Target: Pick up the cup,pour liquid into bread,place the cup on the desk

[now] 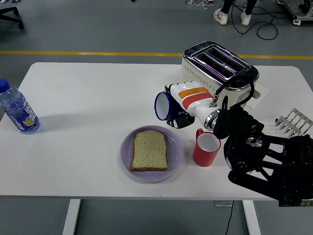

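Head view: right hand (188,105) fingers wrap the tipped blue cup (165,105).

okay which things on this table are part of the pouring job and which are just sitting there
In the job: blue cup, held tipped in the right hand; bread on the purple plate.

Lying about: red mug, toaster, water bottle, metal rack.

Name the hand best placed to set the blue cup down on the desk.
Right. The right hand already grips the blue cup, tipped on its side above the table; no left hand is in view.
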`<state>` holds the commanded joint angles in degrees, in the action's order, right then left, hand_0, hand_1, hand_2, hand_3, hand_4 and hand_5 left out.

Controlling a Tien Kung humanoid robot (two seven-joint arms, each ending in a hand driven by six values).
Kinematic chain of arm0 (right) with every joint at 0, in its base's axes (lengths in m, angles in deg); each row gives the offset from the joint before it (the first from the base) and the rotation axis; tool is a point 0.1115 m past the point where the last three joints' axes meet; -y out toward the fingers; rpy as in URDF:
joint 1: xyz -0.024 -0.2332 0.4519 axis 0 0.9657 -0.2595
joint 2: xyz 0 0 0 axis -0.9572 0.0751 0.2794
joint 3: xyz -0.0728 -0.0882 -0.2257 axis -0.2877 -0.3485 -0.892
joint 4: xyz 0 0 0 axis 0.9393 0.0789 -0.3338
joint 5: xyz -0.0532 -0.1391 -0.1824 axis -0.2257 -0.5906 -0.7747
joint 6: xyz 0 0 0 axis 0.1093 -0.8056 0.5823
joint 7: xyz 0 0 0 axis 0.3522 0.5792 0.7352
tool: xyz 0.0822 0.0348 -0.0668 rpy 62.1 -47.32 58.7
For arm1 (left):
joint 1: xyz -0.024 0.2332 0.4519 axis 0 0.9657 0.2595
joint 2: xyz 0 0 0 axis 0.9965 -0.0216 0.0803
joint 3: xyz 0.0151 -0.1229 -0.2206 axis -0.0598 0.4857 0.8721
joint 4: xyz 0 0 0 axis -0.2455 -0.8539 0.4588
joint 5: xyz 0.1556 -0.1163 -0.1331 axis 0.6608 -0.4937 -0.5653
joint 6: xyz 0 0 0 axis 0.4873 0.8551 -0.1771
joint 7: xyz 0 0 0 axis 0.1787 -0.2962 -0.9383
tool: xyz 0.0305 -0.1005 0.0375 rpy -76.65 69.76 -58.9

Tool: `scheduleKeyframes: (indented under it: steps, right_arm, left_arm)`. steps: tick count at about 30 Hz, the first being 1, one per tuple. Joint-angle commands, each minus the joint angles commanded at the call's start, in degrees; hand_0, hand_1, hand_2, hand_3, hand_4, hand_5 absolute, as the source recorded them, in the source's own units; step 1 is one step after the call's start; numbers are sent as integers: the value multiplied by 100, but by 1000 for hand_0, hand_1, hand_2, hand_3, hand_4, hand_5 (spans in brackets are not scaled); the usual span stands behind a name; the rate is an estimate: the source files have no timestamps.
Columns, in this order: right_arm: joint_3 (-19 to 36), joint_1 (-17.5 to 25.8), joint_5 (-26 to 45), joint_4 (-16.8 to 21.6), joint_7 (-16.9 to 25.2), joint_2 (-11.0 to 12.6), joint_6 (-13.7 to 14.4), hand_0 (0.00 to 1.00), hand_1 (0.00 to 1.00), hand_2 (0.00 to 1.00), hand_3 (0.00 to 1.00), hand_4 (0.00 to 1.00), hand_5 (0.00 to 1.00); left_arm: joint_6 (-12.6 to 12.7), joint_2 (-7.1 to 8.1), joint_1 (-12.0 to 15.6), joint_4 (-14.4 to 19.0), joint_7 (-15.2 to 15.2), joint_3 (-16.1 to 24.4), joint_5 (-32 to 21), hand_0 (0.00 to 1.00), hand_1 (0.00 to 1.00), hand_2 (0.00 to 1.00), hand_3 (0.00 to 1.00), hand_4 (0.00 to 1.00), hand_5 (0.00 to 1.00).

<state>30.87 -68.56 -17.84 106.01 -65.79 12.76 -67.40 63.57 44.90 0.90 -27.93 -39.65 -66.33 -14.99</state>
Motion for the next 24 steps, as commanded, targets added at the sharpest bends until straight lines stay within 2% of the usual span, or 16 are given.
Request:
scheduleKeyframes:
  steps: [2, 8, 14, 19, 24]
  right_arm:
    - [328, 259, 436, 97, 164, 49, 237, 427, 435, 560, 568, 564, 2]
    - [1185, 875, 1419, 286, 618, 92, 595, 429, 434, 563, 569, 562, 2]
    - [2224, 1604, 2323, 557, 1140, 126, 553, 427, 439, 568, 573, 567, 2]
    - [2989, 2064, 2680, 708, 1325, 85, 512, 429, 443, 574, 573, 563, 2]
    - [3660, 2497, 2997, 779, 1771, 32, 786, 427, 445, 582, 575, 557, 2]
  left_arm:
    - [-1, 0, 1, 0, 1, -6, 10, 632, 641, 652, 503, 239, 858]
    - [-3, 1, 14, -4, 2, -20, 31, 632, 641, 652, 503, 239, 857]
    - [-4, 0, 33, -7, 2, -30, 52, 632, 641, 652, 503, 239, 857]
    - [-5, 2, 31, -7, 3, -30, 77, 632, 641, 651, 503, 239, 857]
    - [-5, 5, -12, -4, 2, 4, 117, 633, 641, 652, 503, 239, 856]
